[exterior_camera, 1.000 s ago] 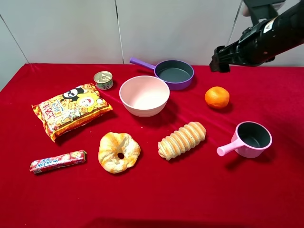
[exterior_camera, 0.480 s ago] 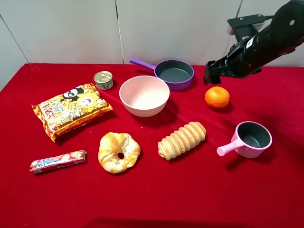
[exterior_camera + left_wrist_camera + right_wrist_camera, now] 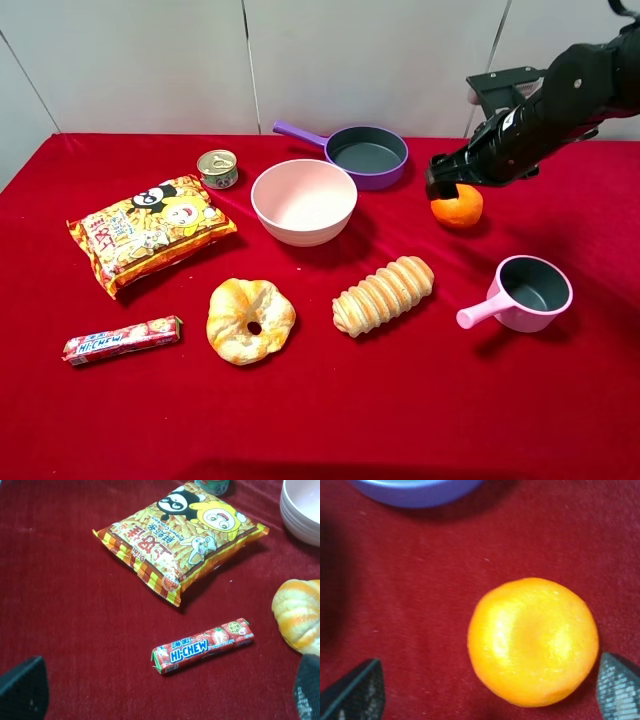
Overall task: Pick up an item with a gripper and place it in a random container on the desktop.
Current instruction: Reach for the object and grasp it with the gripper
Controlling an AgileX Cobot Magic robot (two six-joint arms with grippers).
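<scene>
The orange [image 3: 532,640] sits on red cloth [image 3: 410,595] below the part-open fingertips [image 3: 357,690] of the right gripper [image 3: 487,692], perhaps touching one, though blur hides it. A purple pan [image 3: 415,487] lies near.

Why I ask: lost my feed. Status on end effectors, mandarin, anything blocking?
Right end effector open, above mandarin, no grip. Left end effector open, hanging near candy stick. Mandarin on cloth. Nothing between it and pink bowl.
</scene>
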